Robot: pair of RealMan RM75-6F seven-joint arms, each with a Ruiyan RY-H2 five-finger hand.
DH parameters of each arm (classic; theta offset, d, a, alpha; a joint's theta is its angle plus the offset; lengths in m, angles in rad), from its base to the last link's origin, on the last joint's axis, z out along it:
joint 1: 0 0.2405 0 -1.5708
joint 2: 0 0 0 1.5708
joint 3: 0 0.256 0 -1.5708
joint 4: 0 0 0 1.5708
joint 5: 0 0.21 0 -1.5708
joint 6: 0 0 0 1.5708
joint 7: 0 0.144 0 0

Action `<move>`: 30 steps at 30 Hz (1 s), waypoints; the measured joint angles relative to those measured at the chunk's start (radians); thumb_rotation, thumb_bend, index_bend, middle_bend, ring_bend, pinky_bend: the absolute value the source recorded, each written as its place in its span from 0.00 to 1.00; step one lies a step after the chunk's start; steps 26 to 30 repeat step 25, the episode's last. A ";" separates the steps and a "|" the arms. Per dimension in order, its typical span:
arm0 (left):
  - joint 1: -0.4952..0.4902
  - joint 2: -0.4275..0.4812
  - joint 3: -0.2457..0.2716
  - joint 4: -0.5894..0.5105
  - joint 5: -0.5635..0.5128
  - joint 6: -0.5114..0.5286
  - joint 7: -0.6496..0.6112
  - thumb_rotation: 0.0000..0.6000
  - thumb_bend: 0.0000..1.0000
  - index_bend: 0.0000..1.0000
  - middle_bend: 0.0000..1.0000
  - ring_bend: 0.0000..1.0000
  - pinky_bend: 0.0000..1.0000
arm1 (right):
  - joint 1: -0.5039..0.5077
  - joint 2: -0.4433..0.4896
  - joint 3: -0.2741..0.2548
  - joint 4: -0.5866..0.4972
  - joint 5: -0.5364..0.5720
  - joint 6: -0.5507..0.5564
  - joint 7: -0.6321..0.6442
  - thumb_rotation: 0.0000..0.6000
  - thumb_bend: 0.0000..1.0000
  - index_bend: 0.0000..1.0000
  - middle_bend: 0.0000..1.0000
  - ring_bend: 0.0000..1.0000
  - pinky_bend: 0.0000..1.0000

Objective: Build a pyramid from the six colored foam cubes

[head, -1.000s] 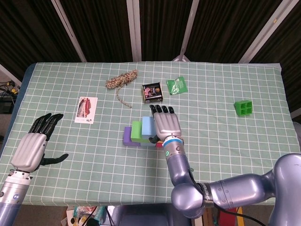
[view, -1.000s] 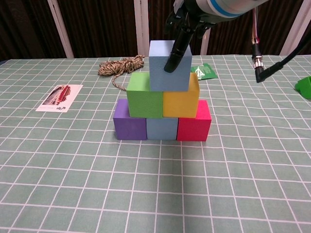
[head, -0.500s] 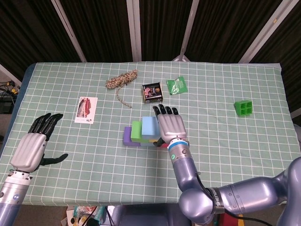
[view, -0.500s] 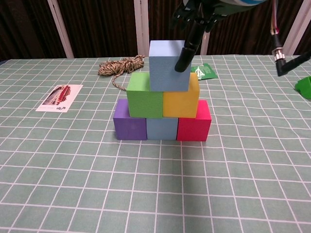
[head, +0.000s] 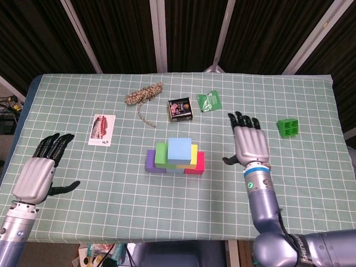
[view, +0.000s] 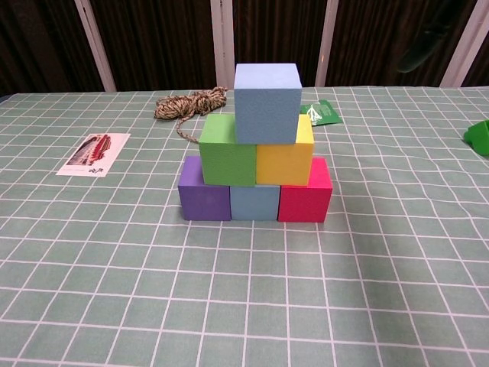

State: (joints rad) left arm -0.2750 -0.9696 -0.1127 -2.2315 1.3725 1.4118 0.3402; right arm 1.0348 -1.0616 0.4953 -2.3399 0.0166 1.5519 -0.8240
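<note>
A foam pyramid stands mid-table. Its bottom row is a purple cube (view: 203,190), a light blue cube (view: 254,202) and a red cube (view: 306,193). On them sit a green cube (view: 226,149) and a yellow cube (view: 286,155), and a pale blue cube (view: 267,102) (head: 179,149) tops the stack. My right hand (head: 250,145) hovers open to the right of the pyramid, clear of it, fingers spread. My left hand (head: 40,172) is open near the table's left front edge, holding nothing.
A twine bundle (head: 144,94), a small black box (head: 179,109) and a green packet (head: 209,101) lie behind the pyramid. A printed card (head: 102,129) is at the left. A green moulded block (head: 288,127) sits at the right, close to my right hand.
My right hand has let go of the top pale blue cube and drawn away to the right. The cube stays on the stack. The left hand has not moved.
</note>
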 measured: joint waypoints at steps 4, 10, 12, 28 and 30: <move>0.005 -0.029 0.004 0.027 0.010 0.013 0.013 1.00 0.10 0.01 0.06 0.00 0.00 | -0.120 0.068 -0.070 -0.008 -0.129 -0.032 0.080 1.00 0.17 0.00 0.00 0.00 0.00; 0.030 -0.072 0.026 0.099 0.038 0.042 0.012 1.00 0.10 0.01 0.06 0.00 0.00 | -0.322 0.146 -0.206 0.008 -0.390 -0.108 0.251 1.00 0.17 0.00 0.00 0.00 0.00; 0.043 -0.086 0.035 0.132 0.051 0.057 -0.005 1.00 0.10 0.01 0.06 0.00 0.00 | -0.387 0.157 -0.255 0.030 -0.495 -0.133 0.317 1.00 0.16 0.00 0.00 0.00 0.00; 0.154 -0.183 0.072 0.471 0.140 0.214 -0.213 1.00 0.10 0.00 0.03 0.00 0.00 | -0.708 0.086 -0.485 0.348 -1.063 -0.139 0.644 1.00 0.17 0.00 0.00 0.00 0.00; 0.154 -0.183 0.072 0.471 0.140 0.214 -0.213 1.00 0.10 0.00 0.03 0.00 0.00 | -0.708 0.086 -0.485 0.348 -1.063 -0.139 0.644 1.00 0.17 0.00 0.00 0.00 0.00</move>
